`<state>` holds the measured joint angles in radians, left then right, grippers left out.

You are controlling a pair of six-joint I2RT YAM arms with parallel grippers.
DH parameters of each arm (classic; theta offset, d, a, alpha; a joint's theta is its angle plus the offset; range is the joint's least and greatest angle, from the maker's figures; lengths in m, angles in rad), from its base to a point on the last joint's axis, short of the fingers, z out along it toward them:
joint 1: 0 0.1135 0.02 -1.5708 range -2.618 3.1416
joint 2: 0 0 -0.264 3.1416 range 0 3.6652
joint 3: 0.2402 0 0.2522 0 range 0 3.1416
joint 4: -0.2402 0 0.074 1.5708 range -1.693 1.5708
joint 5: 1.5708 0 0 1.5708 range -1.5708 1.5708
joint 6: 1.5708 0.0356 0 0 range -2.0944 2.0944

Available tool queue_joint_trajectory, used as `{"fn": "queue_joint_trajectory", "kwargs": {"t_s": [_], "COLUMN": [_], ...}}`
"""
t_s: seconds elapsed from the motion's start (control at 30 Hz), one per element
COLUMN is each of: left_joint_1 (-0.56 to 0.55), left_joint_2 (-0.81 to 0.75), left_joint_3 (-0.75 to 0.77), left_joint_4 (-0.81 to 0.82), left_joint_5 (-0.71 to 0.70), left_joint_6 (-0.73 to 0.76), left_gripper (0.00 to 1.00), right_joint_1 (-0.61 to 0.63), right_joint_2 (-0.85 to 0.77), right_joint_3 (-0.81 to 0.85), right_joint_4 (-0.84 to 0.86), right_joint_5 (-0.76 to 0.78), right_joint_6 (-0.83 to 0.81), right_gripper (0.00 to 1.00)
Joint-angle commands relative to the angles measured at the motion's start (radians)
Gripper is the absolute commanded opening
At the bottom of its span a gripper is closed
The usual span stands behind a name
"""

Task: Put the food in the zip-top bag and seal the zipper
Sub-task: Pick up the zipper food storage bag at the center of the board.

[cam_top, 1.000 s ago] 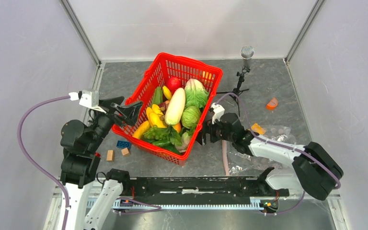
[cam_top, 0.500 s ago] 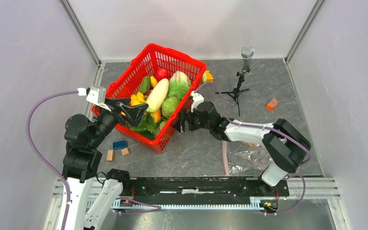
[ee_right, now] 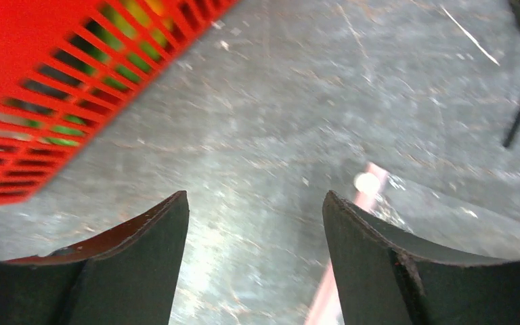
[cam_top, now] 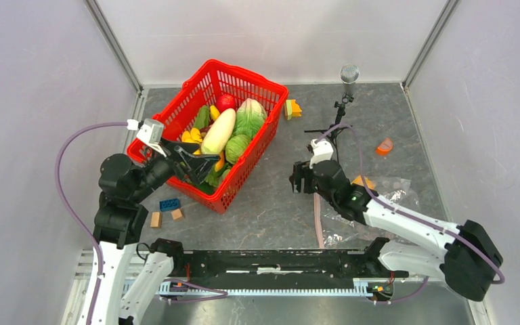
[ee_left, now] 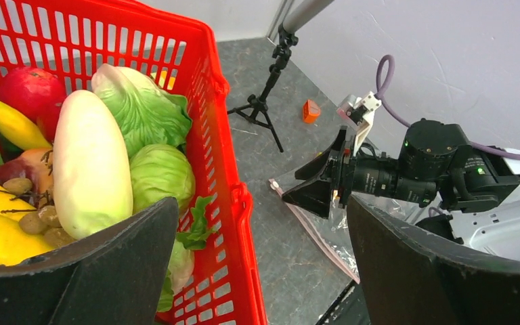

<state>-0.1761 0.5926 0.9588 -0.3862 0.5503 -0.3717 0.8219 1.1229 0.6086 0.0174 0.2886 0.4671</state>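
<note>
Since a second ago the red basket (cam_top: pixel 176 120) has shifted toward the far left. The right gripper (cam_top: pixel 295 181) has pulled back from the basket's right wall to bare table, and the left gripper (cam_top: pixel 206 169) has come in over its near rim.

The food sits piled in the basket: a long cream-white vegetable (cam_top: pixel 218 131), leafy lettuce (cam_top: pixel 249 116), a round red fruit (cam_top: pixel 227 102) and yellow bananas (cam_top: pixel 191 137). The zip-top bag (cam_top: pixel 403 189) lies flat and crinkled at the near right, partly under the right arm. Its pink zipper (cam_top: pixel 317 218) runs along the left edge, and the bag lies well apart from the basket.

We see the left gripper spread wide and holding nothing, with the basket below its fingers; we cannot tell whether it touches. The right gripper's fingers (ee_right: pixel 142 237) are parted over the table and grip nothing, with the zipper just beside one of them.
</note>
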Motion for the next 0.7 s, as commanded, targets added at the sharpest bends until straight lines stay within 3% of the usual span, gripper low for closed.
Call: {"fn": "queue_joint_trajectory", "kwargs": {"t_s": [0.0, 0.17, 0.67], "left_joint_1": [0.003, 0.003, 0.003], "left_joint_2": [0.011, 0.010, 0.013], "left_joint_3": [-0.009, -0.018, -0.029], "left_joint_4": [0.057, 0.056, 0.053], "left_joint_5": [0.073, 0.069, 0.062], "left_joint_6": [-0.033, -0.027, -0.022], "left_gripper": [1.00, 1.00, 1.00], "right_joint_1": [0.002, 0.003, 0.013], "right_joint_2": [-0.074, -0.088, 0.013], "right_joint_3": [-0.049, -0.084, -0.118], "right_joint_4": [-0.209, -0.279, -0.286], "right_joint_5": [0.141, 0.178, 0.197], "right_joint_6": [-0.017, -0.003, 0.023], "right_gripper": [0.73, 0.55, 0.46]}}
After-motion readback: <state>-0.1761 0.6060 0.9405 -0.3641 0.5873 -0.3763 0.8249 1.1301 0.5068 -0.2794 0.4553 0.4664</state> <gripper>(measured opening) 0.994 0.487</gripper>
